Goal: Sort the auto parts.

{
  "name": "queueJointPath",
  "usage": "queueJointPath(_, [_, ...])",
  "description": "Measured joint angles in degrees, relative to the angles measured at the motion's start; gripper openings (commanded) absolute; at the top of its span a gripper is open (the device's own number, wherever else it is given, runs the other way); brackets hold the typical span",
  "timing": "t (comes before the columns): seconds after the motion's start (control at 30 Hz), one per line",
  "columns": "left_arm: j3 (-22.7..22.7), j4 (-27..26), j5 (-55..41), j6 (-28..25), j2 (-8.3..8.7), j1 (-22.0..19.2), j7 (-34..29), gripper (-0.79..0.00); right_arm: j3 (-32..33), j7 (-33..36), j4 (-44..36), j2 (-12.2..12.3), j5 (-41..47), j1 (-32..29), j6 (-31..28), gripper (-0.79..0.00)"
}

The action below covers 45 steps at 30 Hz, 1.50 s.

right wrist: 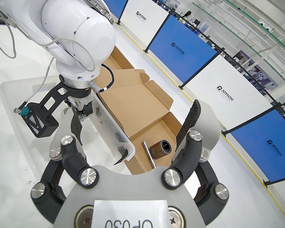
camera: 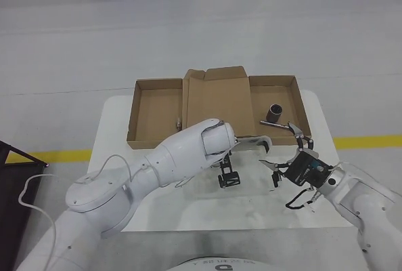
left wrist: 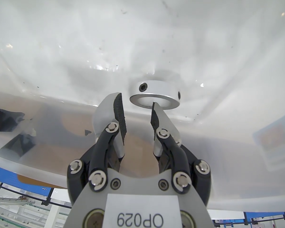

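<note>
Aluminium-looking collar point(left wrist: 154, 94) flat on the white tray point(left wrist: 61, 48), just beyond the tips of the left gripper point(left wrist: 136, 102) — fingers parted, holding nothing, one tip overlapping the near rim. Probably rigid, fairly light, smooth and slippery on the outer wall. Best pinched across the rim, one pad inside the bore and one outside, clear of the set-screw holes. Right gripper point(right wrist: 135, 112) spread wide and empty — near the cardboard box point(camera: 153, 112) with a dark sleeve point(right wrist: 160, 148) and a rod point(right wrist: 149, 154).
</note>
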Motion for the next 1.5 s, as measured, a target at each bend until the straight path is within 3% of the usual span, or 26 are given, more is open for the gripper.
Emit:
queueJointPath(0.4, [-0.01,-5.27,0.01,0.00,1.02,-1.14,-0.64,-0.480,0.00,0.00,0.00,0.00,0.00,0.00,0.00,0.000])
queueJointPath(0.9, [-0.01,-2.22,0.01,0.00,0.08,1.01,-1.56,-0.489,0.00,0.00,0.00,0.00,0.00,0.00,0.00,0.000])
queueJointPath(1.33, [-0.01,0.69,0.01,0.00,-1.31,1.29,-2.67,-0.533,0.00,0.00,0.00,0.00,0.00,0.00,0.00,0.000])
queueJointPath(1.5, [-0.01,1.27,0.01,0.00,-1.68,1.32,-2.54,-0.588,0.00,0.00,0.00,0.00,0.00,0.00,0.00,0.000])
